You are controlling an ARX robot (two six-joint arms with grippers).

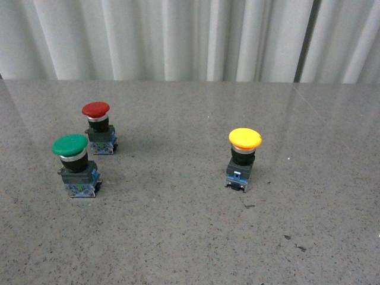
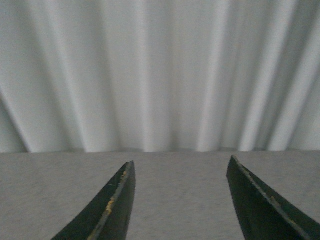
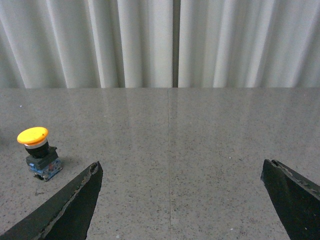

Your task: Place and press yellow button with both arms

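Yellow button (image 1: 244,148) upright, right of bench (image 1: 178,243) middle; green button (image 1: 70,146), red button (image 1: 96,110) toward left edge, well apart. Your left hand (image 2: 181,160) spread, your right hand (image 3: 182,163) spread, both gripping nothing.

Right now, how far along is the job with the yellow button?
Nothing looks done yet. The yellow button stands upright on the table, apart from the green button and red button, with no arm near it. In hand: nothing; the left gripper and right gripper are both open and empty. Remaining: grasping, placing and pressing it.
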